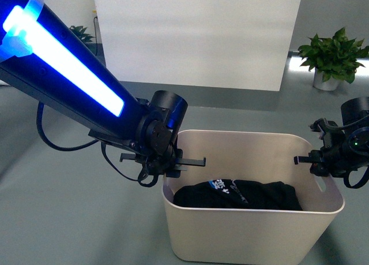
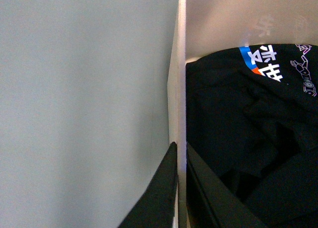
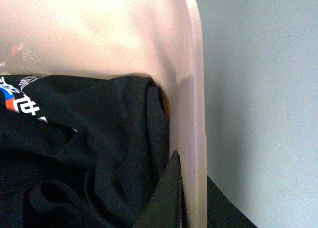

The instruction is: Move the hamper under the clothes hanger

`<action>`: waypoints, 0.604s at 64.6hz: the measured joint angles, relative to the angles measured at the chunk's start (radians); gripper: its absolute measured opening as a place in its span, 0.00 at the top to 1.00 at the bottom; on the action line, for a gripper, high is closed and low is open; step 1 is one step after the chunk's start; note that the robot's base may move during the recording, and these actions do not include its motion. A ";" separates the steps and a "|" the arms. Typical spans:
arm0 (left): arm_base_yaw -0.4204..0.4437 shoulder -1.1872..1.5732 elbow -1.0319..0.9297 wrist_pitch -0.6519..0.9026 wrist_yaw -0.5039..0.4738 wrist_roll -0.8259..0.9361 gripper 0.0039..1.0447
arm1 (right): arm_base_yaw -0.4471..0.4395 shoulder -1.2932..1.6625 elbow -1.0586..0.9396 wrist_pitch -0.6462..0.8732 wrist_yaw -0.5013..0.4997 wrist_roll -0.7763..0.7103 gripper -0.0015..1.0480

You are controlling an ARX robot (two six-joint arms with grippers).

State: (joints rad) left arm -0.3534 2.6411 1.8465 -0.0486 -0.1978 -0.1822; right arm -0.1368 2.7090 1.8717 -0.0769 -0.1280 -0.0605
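Two pinches on hamper, left hand, right hand

Front camera rides on the robot's body, facing ahead and tipped down: the hamper fills the low 6 o'clock spot, and a plant sits far off at 2 o'clock. Left wrist camera hangs right over the hamper's 9 o'clock rim, very close, staring down past it to the floor. Right wrist camera does the same at the 3 o'clock rim, just as tight. All three share the black clothes inside, blue print showing.
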 joint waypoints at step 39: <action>-0.019 -0.151 -0.156 0.213 -0.028 0.063 0.06 | 0.004 -0.185 -0.240 0.241 -0.042 0.033 0.07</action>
State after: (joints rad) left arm -0.3721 2.4901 1.6905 0.1646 -0.2256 -0.1196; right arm -0.1329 2.5240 1.6318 0.1642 -0.1699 -0.0273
